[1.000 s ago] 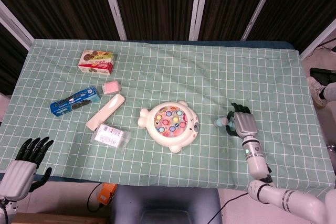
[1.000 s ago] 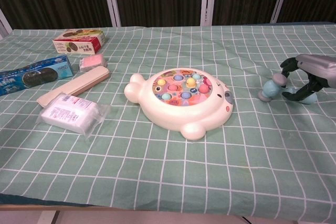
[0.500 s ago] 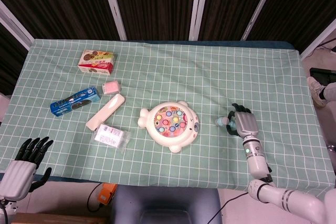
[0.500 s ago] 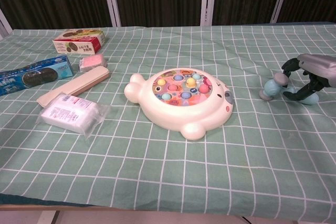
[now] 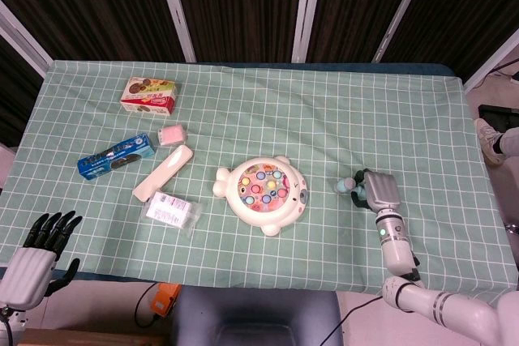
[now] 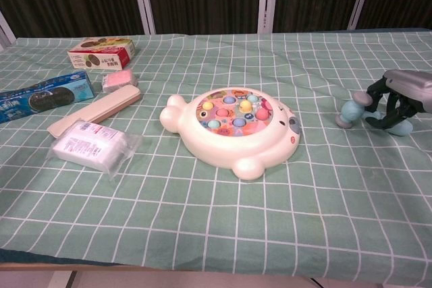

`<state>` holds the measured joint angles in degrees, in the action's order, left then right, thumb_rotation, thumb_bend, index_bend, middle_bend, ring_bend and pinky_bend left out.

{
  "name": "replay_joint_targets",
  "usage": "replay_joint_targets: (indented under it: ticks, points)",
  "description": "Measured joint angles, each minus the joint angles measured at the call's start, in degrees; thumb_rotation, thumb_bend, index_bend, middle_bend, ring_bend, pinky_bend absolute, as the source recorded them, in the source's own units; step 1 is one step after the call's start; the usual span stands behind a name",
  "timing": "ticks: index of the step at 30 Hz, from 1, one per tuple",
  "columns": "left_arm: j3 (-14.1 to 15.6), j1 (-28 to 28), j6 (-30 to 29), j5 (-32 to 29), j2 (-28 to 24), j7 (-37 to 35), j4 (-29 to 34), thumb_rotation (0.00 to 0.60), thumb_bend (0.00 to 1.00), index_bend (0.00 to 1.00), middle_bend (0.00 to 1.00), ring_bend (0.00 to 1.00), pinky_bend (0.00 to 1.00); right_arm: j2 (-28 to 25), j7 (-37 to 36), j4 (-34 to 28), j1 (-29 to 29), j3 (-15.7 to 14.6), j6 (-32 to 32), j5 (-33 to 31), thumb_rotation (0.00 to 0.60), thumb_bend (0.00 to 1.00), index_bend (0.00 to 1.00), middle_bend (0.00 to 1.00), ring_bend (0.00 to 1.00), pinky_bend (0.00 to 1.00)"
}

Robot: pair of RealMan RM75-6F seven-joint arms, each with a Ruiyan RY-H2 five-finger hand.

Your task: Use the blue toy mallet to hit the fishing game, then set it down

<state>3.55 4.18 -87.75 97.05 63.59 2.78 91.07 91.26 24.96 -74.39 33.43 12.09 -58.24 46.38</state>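
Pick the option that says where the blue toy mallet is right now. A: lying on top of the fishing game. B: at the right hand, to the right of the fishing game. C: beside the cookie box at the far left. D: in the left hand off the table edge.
B: the blue toy mallet sits at the right hand, whose fingers curl around it, well right of the fishing game.

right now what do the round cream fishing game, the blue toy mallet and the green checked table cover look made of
The round cream fishing game looks like smooth moulded plastic: its rim shows a soft sheen. The blue toy mallet, under the right robot hand, seems matte plastic or soft foam; the look leaves that open. The green checked table cover appears to be woven cloth, with creases and an edge that drapes over the table.
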Motion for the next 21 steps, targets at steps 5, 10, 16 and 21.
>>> replay_joint_targets:
  ticks: [5, 10, 16, 21]
  points:
    - [0.0, 0.0, 0.0, 0.0, 0.0, -0.1, 0.0, 0.600, 0.41, 0.00, 0.03, 0.00, 0.02, 0.5, 0.1, 0.8, 0.0, 0.1, 0.0, -0.4, 0.600, 0.55, 0.88, 0.61, 0.67, 0.70]
    - [-0.1, 0.1, 0.1, -0.1, 0.0, -0.1, 0.0, 0.600, 0.41, 0.00, 0.03, 0.00, 0.02, 1.2, -1.2, 2.4, -0.1, 0.3, 0.9, -0.5, 0.600, 0.55, 0.93, 0.67, 0.73, 0.76]
    - [-0.1, 0.1, 0.3, -0.2, 0.0, -0.1, 0.0, 0.600, 0.41, 0.00, 0.03, 0.00, 0.02, 2.6, -3.3, 4.9, -0.1, 0.7, 1.9, 0.1, 0.600, 0.55, 0.96, 0.70, 0.77, 0.80]
    - [-0.1, 0.1, 0.2, -0.2, -0.1, -0.2, 0.0, 0.600, 0.41, 0.00, 0.03, 0.00, 0.02, 3.2, -3.7, 5.9, -0.2, 0.9, 1.9, 0.7, 0.600, 0.55, 0.98, 0.72, 0.79, 0.83]
